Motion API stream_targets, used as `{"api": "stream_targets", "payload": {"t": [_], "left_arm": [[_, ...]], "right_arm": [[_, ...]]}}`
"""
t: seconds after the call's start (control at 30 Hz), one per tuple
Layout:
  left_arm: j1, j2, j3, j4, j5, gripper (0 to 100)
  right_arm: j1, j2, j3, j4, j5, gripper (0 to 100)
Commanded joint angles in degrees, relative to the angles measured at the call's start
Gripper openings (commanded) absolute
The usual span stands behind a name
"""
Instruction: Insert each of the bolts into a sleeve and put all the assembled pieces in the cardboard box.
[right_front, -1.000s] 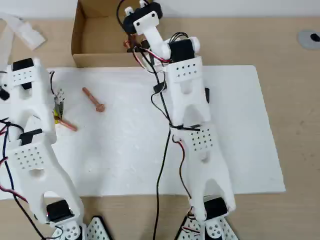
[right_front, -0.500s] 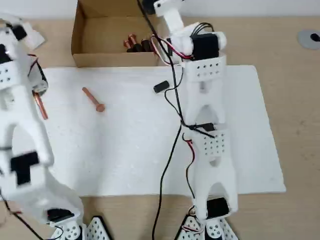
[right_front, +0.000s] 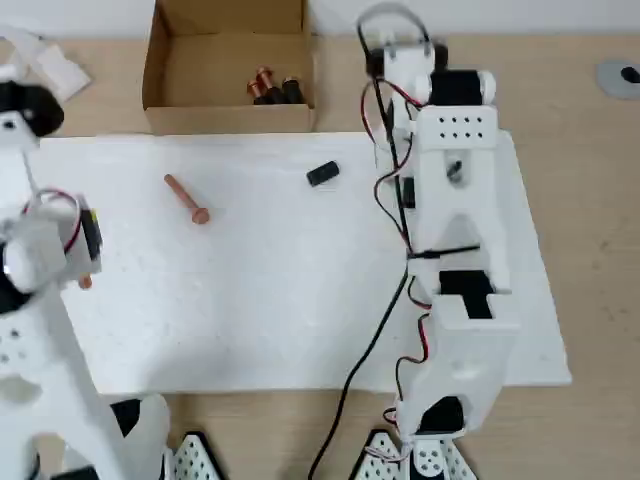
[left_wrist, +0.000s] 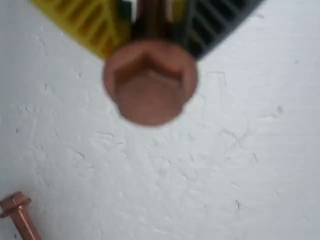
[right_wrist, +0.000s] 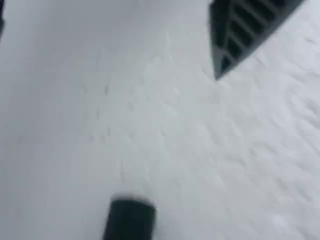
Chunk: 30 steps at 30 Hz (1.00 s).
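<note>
My left gripper (left_wrist: 150, 27) is shut on a copper bolt (left_wrist: 150, 82), held above the white foam mat (right_front: 260, 290) near its left edge; the hex head points at the camera. The high view shows that bolt's tip (right_front: 85, 282) beside the left arm. A second bolt (right_front: 187, 199) lies loose on the mat, and the left wrist view also catches this loose bolt (left_wrist: 19, 216). A black sleeve (right_front: 322, 174) lies near the mat's far edge. My right gripper (right_wrist: 107, 50) hangs open over the mat close to the sleeve (right_wrist: 131, 220). Assembled pieces (right_front: 270, 88) lie in the cardboard box (right_front: 155, 70).
The right arm (right_front: 455, 200) stretches over the mat's right part. Its cables (right_front: 385, 300) trail across the mat toward the front. A white object (right_front: 55, 60) lies on the wooden table at the far left.
The left arm has lifted a bolt off the mat's left edge and pulled back. The right arm has drawn out of the box, leaving pieces inside, and swung right over the mat.
</note>
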Motion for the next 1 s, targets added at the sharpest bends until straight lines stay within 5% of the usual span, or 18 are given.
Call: {"api": "stream_targets", "payload": {"t": [0.0,0.23,0.47,0.97], "left_arm": [[0.88,-5.76,1.93,0.09,-0.18,0],[0.7,-13.67,2.02,0.09,-0.18,0],[0.53,-14.9,2.46,0.09,-0.09,0],[0.79,-15.08,2.37,0.09,-0.09,0]], "right_arm": [[2.77,-4.26,4.18,-2.99,-0.53,32.9],[4.79,-3.3,6.2,-8.35,10.02,32.9],[4.7,2.77,5.14,-12.31,2.99,32.9],[4.18,17.19,-4.26,-13.19,3.34,32.8]]}}
